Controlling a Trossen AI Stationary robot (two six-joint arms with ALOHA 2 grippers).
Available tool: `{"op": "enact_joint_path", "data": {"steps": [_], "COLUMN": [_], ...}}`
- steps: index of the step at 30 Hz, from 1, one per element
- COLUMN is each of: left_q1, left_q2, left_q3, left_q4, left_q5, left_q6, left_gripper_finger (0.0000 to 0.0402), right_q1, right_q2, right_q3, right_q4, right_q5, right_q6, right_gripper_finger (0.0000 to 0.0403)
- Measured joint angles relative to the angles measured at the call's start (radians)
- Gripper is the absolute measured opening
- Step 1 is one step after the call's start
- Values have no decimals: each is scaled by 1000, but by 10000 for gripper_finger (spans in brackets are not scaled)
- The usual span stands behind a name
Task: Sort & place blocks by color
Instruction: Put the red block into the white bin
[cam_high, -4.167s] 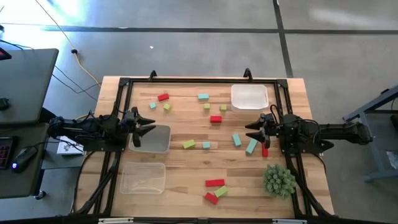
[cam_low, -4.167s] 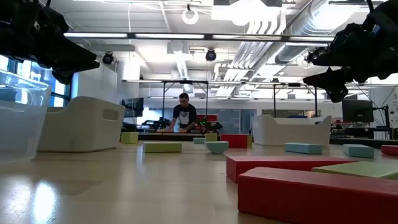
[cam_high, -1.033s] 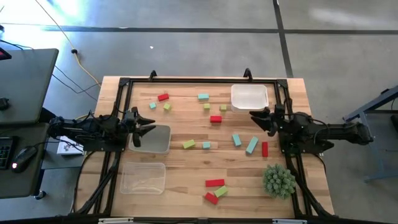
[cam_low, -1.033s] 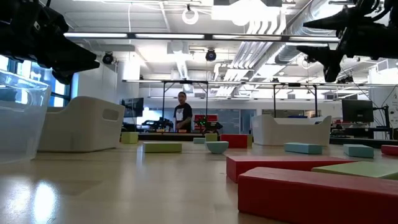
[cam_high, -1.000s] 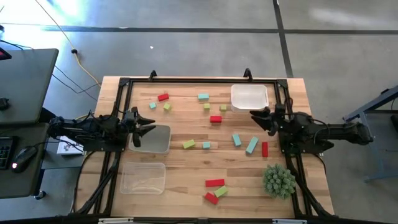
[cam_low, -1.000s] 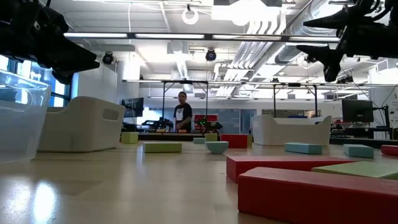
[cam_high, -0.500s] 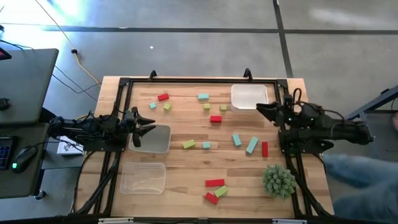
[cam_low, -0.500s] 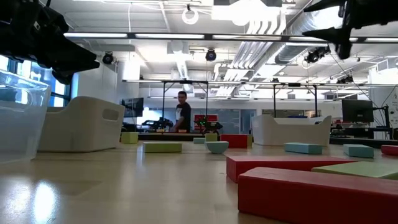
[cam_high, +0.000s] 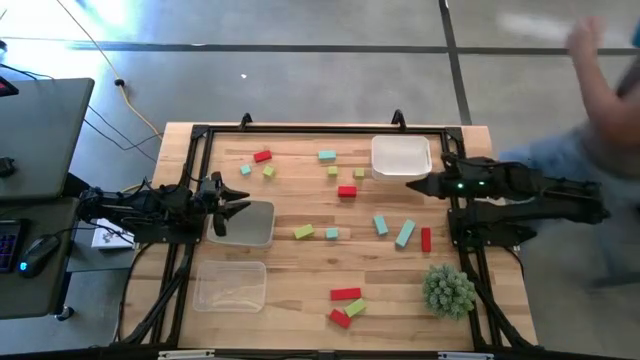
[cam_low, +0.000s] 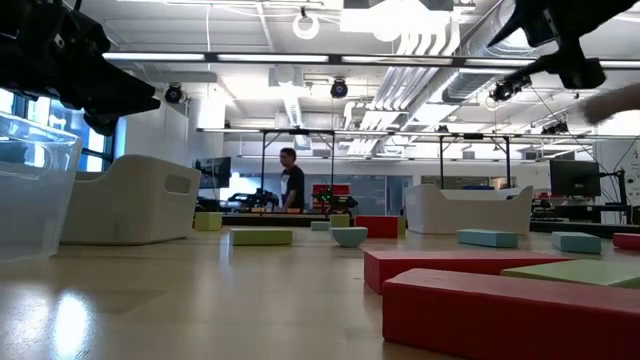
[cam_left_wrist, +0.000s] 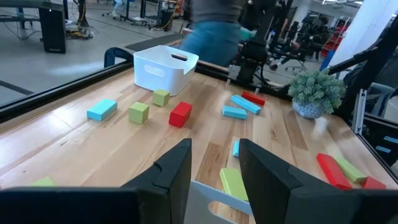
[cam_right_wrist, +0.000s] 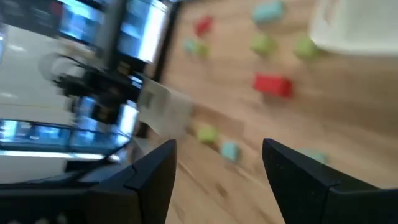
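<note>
Wooden blocks are lying unsorted while the right gripper, released and empty, is hovering at three o'clock, risking bumping the tray.

red wooden blocks: one bar and a tilted piece at near centre, one upright bar right, cubes at far left and centre
teal wooden blocks: two tilted bars right of centre, small ones scattered
yellow-green wooden blocks: one bar at centre, cubes at far side, all loose on the tabletop
</note>
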Motion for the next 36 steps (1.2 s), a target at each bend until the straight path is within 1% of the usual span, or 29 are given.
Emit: {"op": "enact_joint_path", "data": {"steps": [7,15,21,25,30,36], "left_q1": [0,0,0,0,0,0], "left_q2": [0,0,0,0,0,0], "left_q3": [0,0,0,0,0,0], "left_q4": [1,1,1,1,1,1], "left_q5": [0,0,0,0,0,0], "left_q6": [0,-3,-72,-87,-87,-87], "left_gripper_finger": [122,122,122,122,122,122], "right_q1": [0,0,33,99,181,270], "right_q2": [173,336,422,457,471,471], "right_q3": [49,50,50,50,50,50], "right_q4": [-162,-216,-224,-264,-329,-435], "right_q5": [-124,-255,-306,-317,-317,-262], "right_q6": [174,285,360,442,533,650], "right_gripper_finger": [226,226,226,226,226,226]}}
